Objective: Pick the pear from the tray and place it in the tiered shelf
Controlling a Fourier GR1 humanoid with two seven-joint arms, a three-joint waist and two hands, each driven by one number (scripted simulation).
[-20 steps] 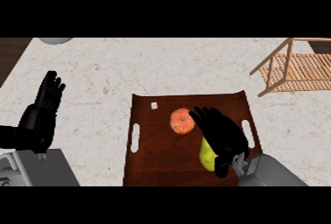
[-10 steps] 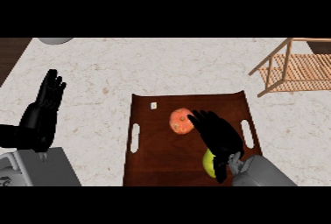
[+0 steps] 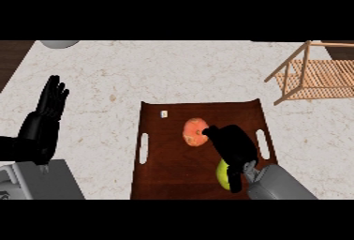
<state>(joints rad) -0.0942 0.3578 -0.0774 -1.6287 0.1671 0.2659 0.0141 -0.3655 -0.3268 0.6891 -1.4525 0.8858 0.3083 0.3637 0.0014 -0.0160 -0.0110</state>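
Observation:
The yellow-green pear (image 3: 223, 174) lies at the near right of the dark brown tray (image 3: 166, 164). My right hand (image 3: 235, 145) hovers over it, palm covering its upper part, fingers bending down, thumb running down beside the pear. I cannot see any finger curled round the fruit. The wooden tiered shelf (image 3: 314, 77) stands at the far right of the counter, close to the tray's far right corner. At the left edge, my left hand (image 3: 43, 129) rests open with its fingers up.
An orange-red round fruit (image 3: 194, 131) sits mid-tray, just left of my right fingertips. A small white bit (image 3: 164, 113) lies near the tray's far edge. A grey bowl (image 3: 59, 43) shows at the far left, a grey block (image 3: 38, 183) at the near left.
My right hand has stayed about where it was, over the pear. The left hand has hardly moved.

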